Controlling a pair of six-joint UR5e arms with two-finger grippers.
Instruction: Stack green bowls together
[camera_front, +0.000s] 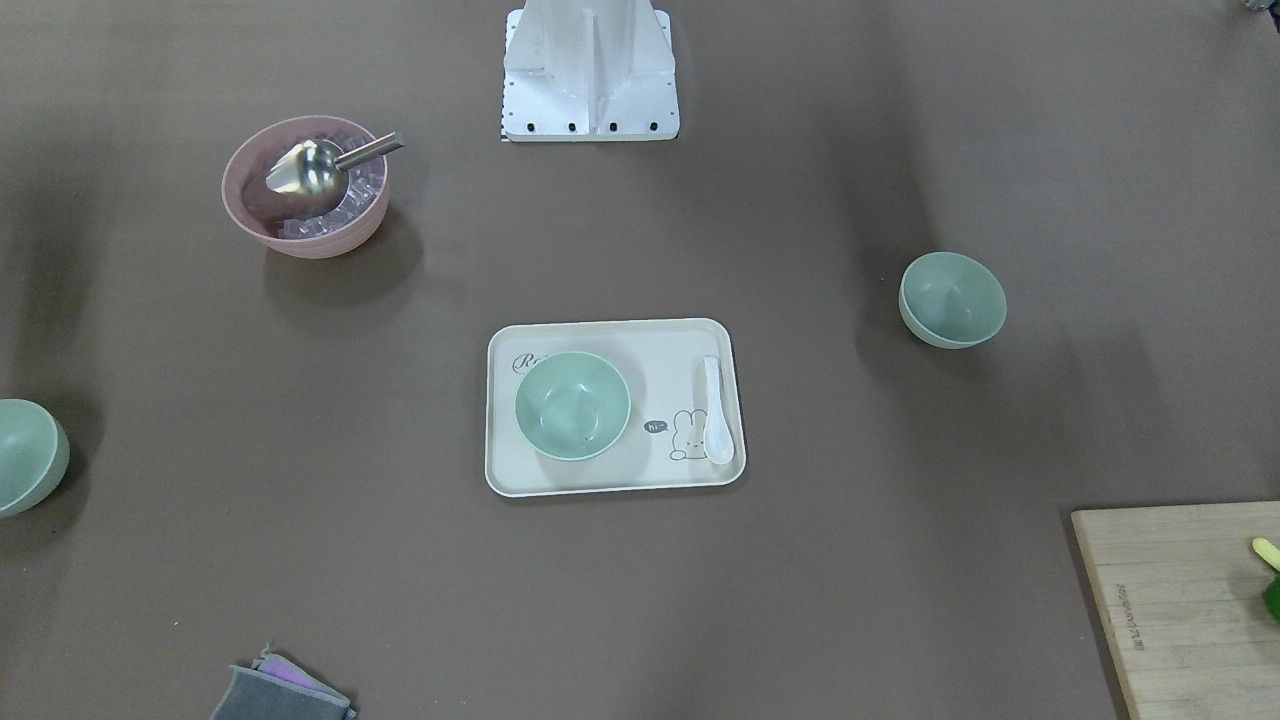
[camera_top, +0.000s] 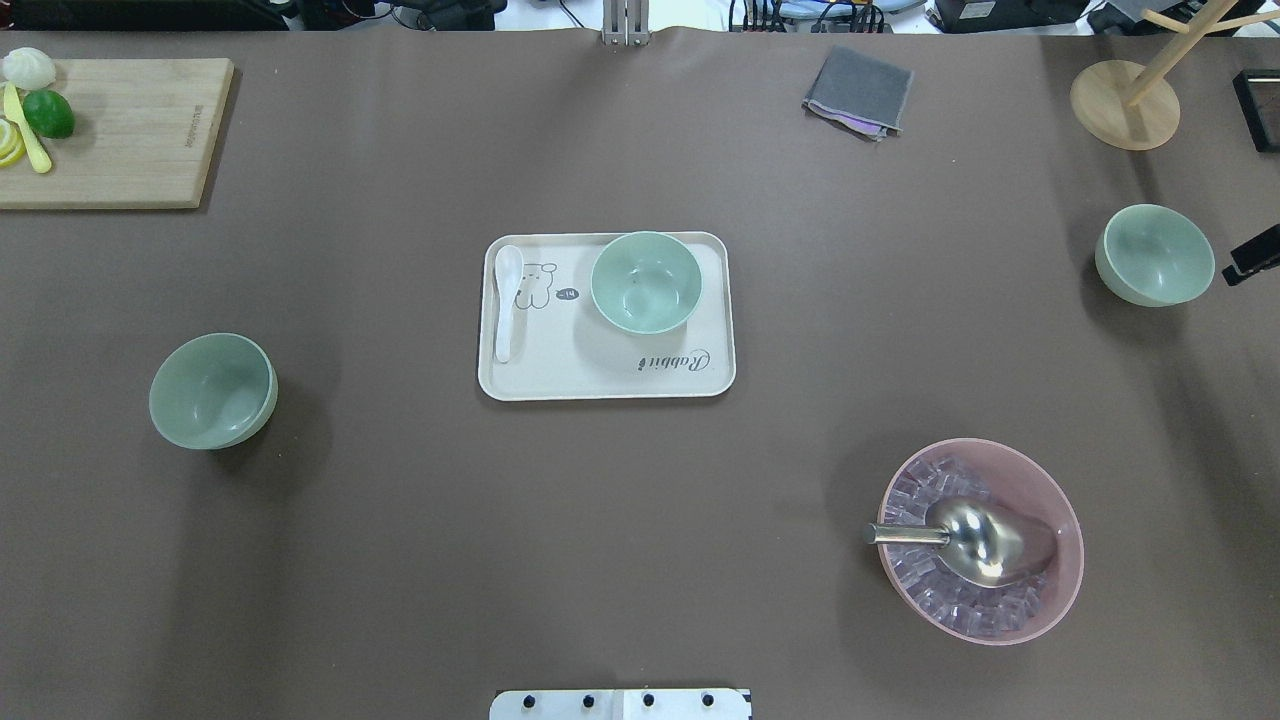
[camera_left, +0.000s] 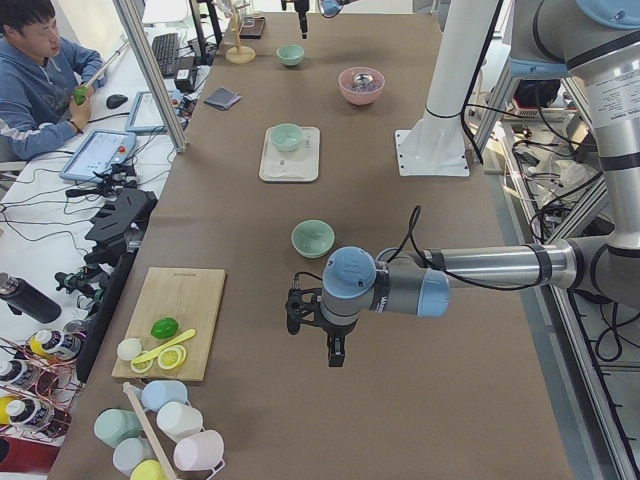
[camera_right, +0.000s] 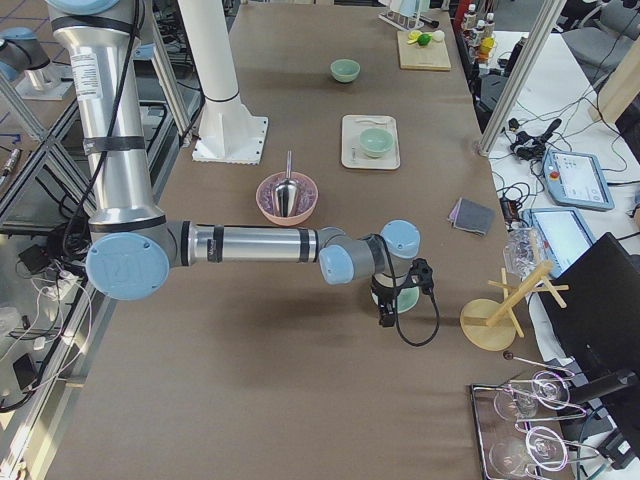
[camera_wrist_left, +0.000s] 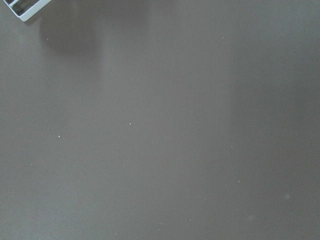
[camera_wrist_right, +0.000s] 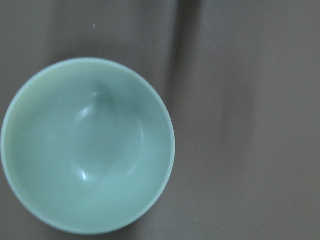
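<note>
Right-side green bowl (camera_wrist_right: 87, 145) sits just beside right gripper (camera_right: 384, 316). Centre green bowl (camera_top: 646, 282) is on rabbit tray (camera_top: 520, 375), and left-side green bowl (camera_top: 212, 390) is near left gripper (camera_left: 335, 352) (finger spread on both: cannot tell). Bowls judged light, rigid, smooth; pinch the rim wall.

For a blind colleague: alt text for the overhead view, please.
Three green bowls stand apart on a brown table: one on a cream tray beside a spoon, one left, one far right. A pink bowl holds ice and a scoop.
</note>
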